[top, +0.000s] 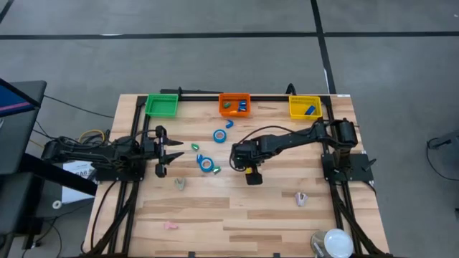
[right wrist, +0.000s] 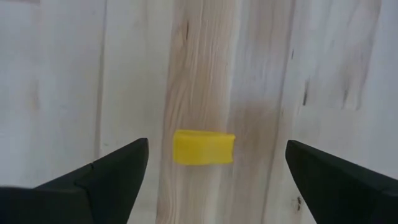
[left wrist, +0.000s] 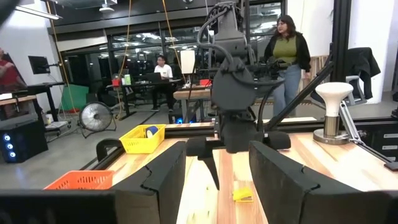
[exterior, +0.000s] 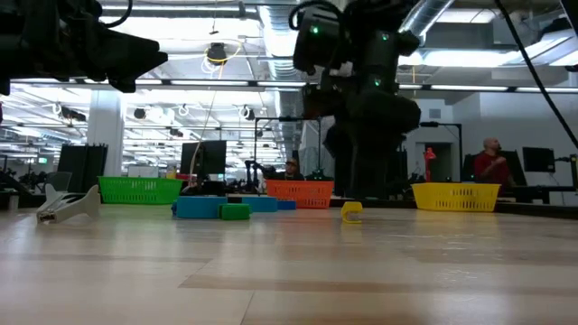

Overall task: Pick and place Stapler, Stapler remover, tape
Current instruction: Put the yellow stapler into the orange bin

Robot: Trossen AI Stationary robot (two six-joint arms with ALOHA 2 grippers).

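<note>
A small yellow stapler lies flat on the wooden table near its middle, also seen in the low view. My right gripper hangs open just above it, pointing down, one finger on each side and clear of it. Two blue tape rolls lie left of it, one farther back. Pale stapler removers lie nearer the front. My left gripper waits at the table's left, open, with nothing between its fingers.
Green, orange and yellow bins stand along the far edge; the orange and yellow ones hold small items. A small green item lies by the left gripper, a pink one near the front, a white round object at the front right.
</note>
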